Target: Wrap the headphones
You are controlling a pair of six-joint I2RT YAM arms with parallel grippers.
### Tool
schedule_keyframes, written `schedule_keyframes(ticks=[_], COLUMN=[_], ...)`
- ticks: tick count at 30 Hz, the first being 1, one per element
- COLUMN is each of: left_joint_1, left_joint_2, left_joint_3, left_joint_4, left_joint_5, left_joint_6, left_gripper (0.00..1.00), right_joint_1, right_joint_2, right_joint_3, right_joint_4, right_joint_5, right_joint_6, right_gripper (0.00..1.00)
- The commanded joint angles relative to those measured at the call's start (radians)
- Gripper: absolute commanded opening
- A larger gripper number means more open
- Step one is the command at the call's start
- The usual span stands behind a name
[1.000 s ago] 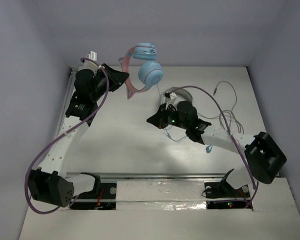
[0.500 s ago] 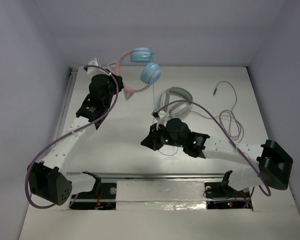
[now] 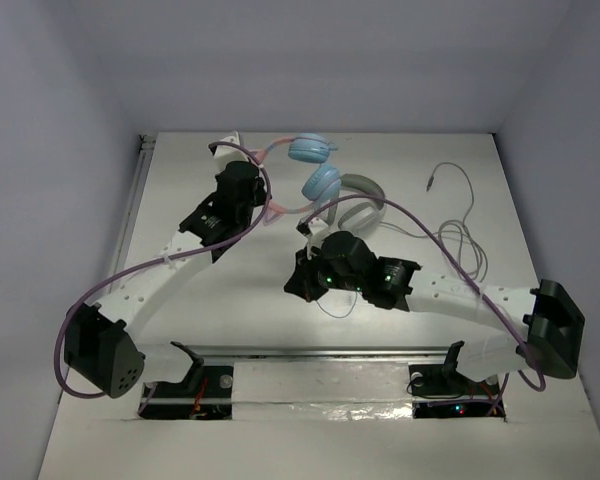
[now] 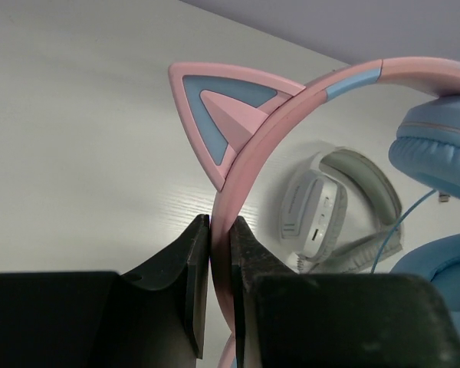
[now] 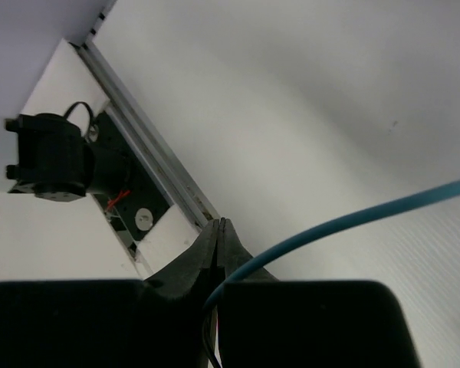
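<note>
Your left gripper (image 4: pixel 220 230) is clamped on the pink headband (image 4: pixel 268 130) of the headphones (image 3: pixel 321 183), just below a cat ear (image 4: pixel 222 103). It has swung them inward, so the ear cups now hang beyond its jaws, over the white-and-grey headphones (image 3: pixel 365 195). Your right gripper (image 5: pixel 221 226) is pinched tight on the blue cable (image 5: pixel 330 226) and has drawn back, which probably sets up the next turn of winding.

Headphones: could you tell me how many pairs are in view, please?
2. The cat-ear headphones, pink and light blue, are clamped by the headband in the left gripper. The white-and-grey headphones lie on the table just right of them in the top view. No others show.
</note>
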Motion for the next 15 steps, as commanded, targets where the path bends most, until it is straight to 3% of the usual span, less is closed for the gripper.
schedule_keyframes(ticks=[1,5,9,15], left_joint_1=[0.003,-0.056,-0.086,-0.096], left_joint_2=[-0.09,-0.01,0.031,0.03], left_joint_3=[0.05,0.105,0.084,0.026], left_joint_4=[0.105,0.023,-0.062,-0.182], left_joint_5=[0.065,0.039,0.036,0.099], left_joint_6=[-0.032,0.038,0.092,0.215], left_gripper=[0.0,0.0,0.0,0.0], right_joint_1=[0.012,0.012,0.012,0.012], right_joint_2=[0.014,-0.004,-0.041,-0.031], right_joint_3=[0.004,0.057,0.178,0.36], right_joint_4=[-0.086,-0.156,-0.366,-0.609], right_joint_5=[0.058,-0.009,-0.033,0.07], right_joint_6=[-0.021,-0.038,-0.145,-0.274], right_gripper=[0.0,0.0,0.0,0.0])
